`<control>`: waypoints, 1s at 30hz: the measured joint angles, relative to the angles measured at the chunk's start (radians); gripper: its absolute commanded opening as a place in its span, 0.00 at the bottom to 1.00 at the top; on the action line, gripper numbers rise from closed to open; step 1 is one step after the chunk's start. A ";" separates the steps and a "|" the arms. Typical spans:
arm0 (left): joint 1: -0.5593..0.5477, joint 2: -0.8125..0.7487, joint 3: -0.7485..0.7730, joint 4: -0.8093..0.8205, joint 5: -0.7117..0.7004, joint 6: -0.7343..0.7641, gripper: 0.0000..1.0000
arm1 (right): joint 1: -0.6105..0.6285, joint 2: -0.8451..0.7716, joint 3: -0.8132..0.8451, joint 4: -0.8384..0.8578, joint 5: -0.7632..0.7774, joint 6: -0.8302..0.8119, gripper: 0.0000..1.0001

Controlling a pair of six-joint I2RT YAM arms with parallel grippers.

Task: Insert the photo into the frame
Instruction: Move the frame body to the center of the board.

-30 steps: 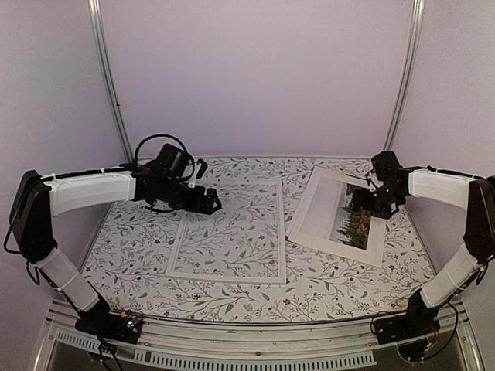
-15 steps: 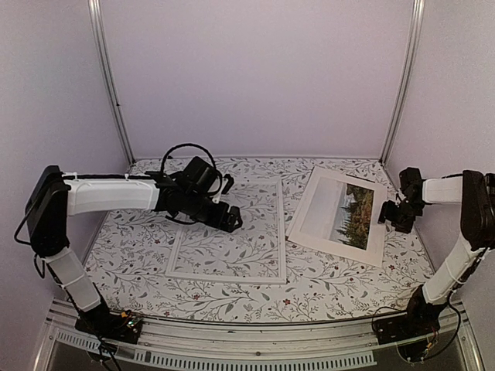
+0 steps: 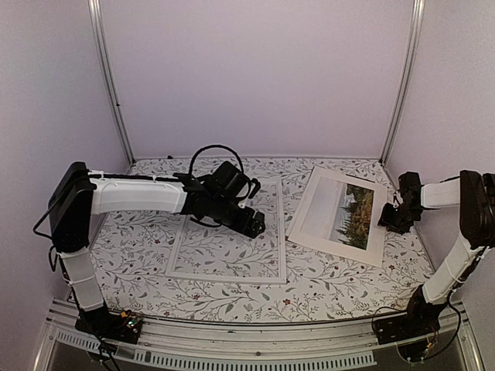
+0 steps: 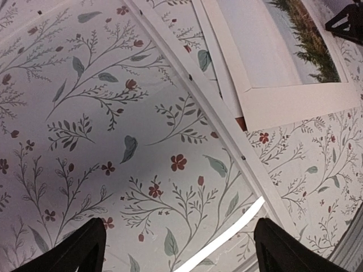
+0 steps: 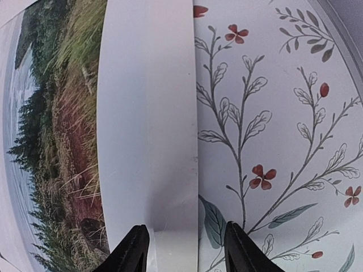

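Note:
The white frame lies flat at the middle of the table, the floral cloth showing through its pane. The photo lies picture up to its right, its near left corner close to the frame's right side. My left gripper hovers open and empty over the right part of the frame. In the left wrist view my gripper is over the pane, with the frame's border and the photo beyond. My right gripper is half open and closing at the photo's right edge. Its fingers straddle the white border.
The table has a floral cloth. Pale walls and metal posts close in the back and sides. The right gripper's dark tip shows in the corner of the left wrist view.
My left arm has reached rightward across the frame to its right part. My right gripper has drawn back from above the picture to the photo's right edge.

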 measured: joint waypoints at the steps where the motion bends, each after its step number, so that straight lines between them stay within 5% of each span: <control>1: -0.021 0.021 0.023 -0.001 -0.015 0.000 0.94 | 0.000 0.000 -0.004 0.006 0.003 0.000 0.44; 16: -0.240 0.427 0.432 -0.167 -0.290 -0.033 0.95 | 0.002 -0.028 -0.042 0.031 0.017 0.000 0.36; 30: -0.237 0.461 0.461 -0.255 -0.434 -0.041 0.94 | 0.003 -0.033 -0.050 0.032 -0.010 -0.004 0.32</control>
